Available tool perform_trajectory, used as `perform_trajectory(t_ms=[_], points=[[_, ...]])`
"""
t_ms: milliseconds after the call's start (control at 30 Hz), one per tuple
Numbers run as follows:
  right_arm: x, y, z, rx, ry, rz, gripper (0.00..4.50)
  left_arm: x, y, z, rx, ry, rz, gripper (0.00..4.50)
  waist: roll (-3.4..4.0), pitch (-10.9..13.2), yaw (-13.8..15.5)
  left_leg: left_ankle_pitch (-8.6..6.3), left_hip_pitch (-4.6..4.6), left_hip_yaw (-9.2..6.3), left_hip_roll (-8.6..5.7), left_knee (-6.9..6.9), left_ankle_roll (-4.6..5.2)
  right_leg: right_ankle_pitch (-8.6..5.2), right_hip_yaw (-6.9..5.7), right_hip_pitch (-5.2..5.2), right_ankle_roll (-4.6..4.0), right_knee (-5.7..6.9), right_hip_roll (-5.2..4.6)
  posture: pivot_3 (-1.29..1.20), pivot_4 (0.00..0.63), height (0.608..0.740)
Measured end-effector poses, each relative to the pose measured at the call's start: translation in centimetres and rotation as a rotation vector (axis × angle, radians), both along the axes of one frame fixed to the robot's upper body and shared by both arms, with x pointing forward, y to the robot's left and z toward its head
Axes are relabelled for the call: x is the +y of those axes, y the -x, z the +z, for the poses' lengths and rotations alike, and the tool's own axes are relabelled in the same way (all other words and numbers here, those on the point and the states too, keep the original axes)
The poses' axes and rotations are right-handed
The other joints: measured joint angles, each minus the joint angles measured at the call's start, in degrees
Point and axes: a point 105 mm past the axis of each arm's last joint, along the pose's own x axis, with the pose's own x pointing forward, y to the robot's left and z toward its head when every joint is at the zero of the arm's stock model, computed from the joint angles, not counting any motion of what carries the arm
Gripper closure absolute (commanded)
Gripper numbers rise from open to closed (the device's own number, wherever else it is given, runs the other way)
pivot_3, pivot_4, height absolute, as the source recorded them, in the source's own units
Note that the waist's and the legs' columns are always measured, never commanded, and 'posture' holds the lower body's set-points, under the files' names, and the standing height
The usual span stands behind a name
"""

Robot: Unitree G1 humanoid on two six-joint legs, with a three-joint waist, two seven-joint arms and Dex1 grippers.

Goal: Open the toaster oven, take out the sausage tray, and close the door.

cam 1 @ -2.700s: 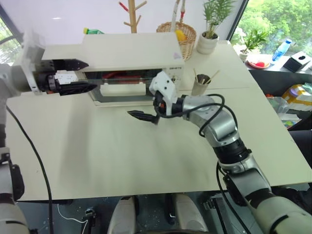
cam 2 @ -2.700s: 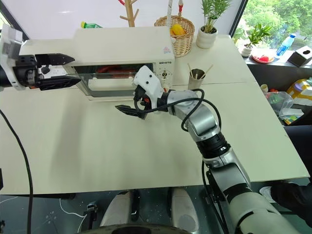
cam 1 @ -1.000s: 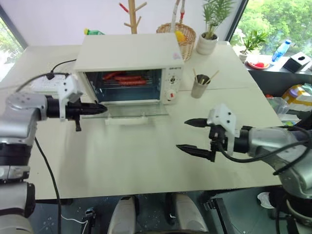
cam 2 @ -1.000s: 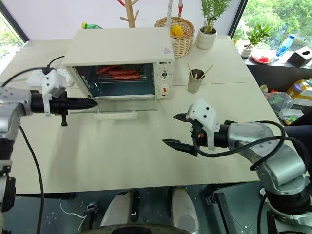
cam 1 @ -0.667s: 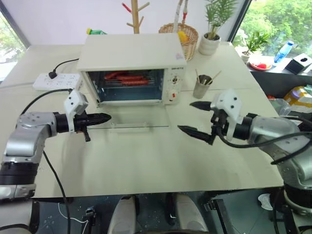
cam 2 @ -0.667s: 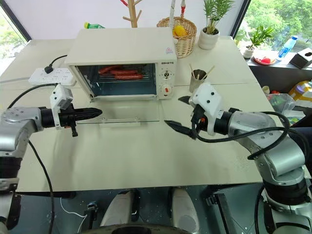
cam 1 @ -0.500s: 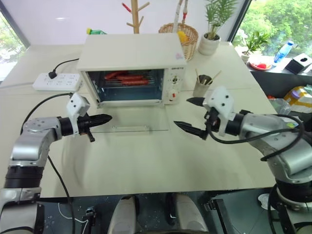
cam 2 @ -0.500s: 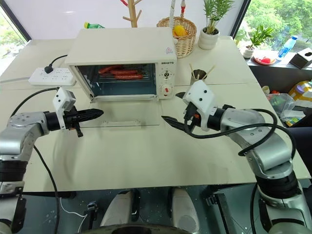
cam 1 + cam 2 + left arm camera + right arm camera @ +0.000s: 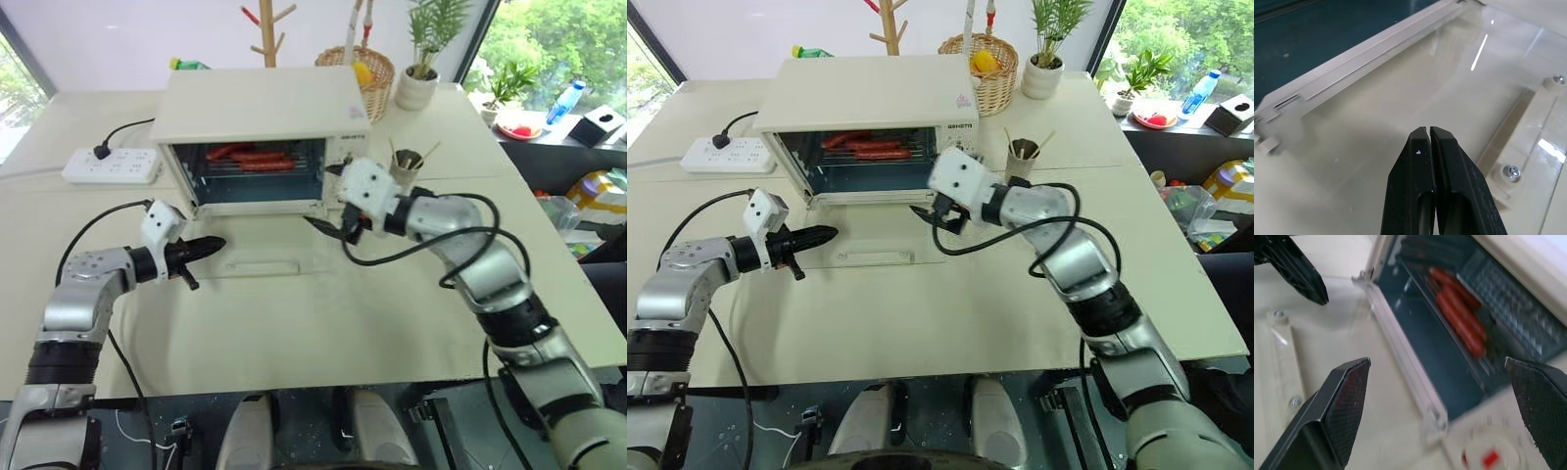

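The cream toaster oven (image 9: 263, 103) stands at the back of the table with its door (image 9: 257, 247) folded down flat, bar handle (image 9: 263, 266) nearest me. Inside, the sausage tray (image 9: 257, 157) sits on the rack with reddish sausages (image 9: 1457, 308) on it. My left gripper (image 9: 217, 243) is shut and empty, its tips (image 9: 1428, 134) low over the glass at the door's left edge. My right gripper (image 9: 933, 217) is open and empty, held in front of the right part of the oven mouth, above the door, fingers (image 9: 1337, 406) spread wide.
A white power strip (image 9: 110, 164) and its cable lie left of the oven. Right of the oven stands a cup of sticks (image 9: 404, 166). Behind are a wicker basket (image 9: 364, 73) and a potted plant (image 9: 421, 78). The near half of the table (image 9: 294, 333) is bare.
The door, only partly open in the oldest frames, now lies open. My open right gripper has swung left and forward to the oven mouth. My left gripper has sunk a long way by the door's left edge.
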Motion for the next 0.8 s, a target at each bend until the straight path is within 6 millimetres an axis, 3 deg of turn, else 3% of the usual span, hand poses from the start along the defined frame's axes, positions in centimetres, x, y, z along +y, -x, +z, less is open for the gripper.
perform_trajectory(t_ms=[200, 300, 333, 400, 500, 800], points=[[2.3, -2.7, -0.9, -0.111, 0.079, -0.021, 0.00, 1.8, 2.6, 7.0, -0.060, 0.128, -0.034, 4.40, 0.00, 0.0, -0.2, 0.00, -0.02, 0.00, 0.00, 0.00, 0.00, 0.00, 0.00, -0.01, 0.00, 0.00, -0.04, 0.00, 0.150, 0.740], [3.5, -4.0, -1.0, -0.176, 0.108, -0.036, 0.00, 2.0, 3.9, 9.2, -0.093, 0.152, -0.046, 4.40, 0.02, 0.0, -0.1, 0.00, 0.00, -0.01, 0.00, -0.02, -0.01, 0.00, 0.00, -0.01, 0.00, 0.00, -0.06, 0.00, 0.150, 0.740], [3.7, -4.3, -1.1, -0.184, 0.108, -0.038, 0.00, 2.0, 4.0, 9.4, -0.100, 0.156, -0.045, 4.40, 0.02, 0.0, 0.0, 0.00, 0.00, -0.02, 0.00, -0.02, -0.01, 0.00, 0.00, 0.00, 0.00, 0.00, -0.06, 0.00, 0.150, 0.740], [4.5, -4.8, -1.4, -0.196, 0.107, -0.039, 0.53, 2.1, 4.2, 9.3, -0.095, 0.159, -0.028, 4.50, 0.01, 0.0, 0.0, 0.00, 0.00, -0.02, -0.01, -0.02, -0.01, 0.00, 0.00, 0.01, -0.01, 0.00, -0.09, 0.00, 0.150, 0.740], [5.5, -5.5, -1.9, -0.206, 0.114, -0.040, 1.77, 2.1, 4.3, 9.0, -0.087, 0.155, -0.012, 4.50, 0.01, 0.0, -0.1, 0.00, 0.00, -0.02, -0.01, -0.02, -0.01, 0.00, 0.00, 0.01, -0.01, 0.00, -0.10, 0.00, 0.150, 0.740], [6.3, -6.7, -3.2, -0.219, 0.157, -0.036, 1.77, 1.9, 4.8, 9.0, -0.102, 0.149, 0.011, 4.50, 0.02, 0.0, -0.2, 0.00, 0.01, -0.03, 0.01, -0.07, -0.02, 0.00, 0.01, -0.01, -0.03, 0.00, -0.11, 0.00, 0.150, 0.740]])
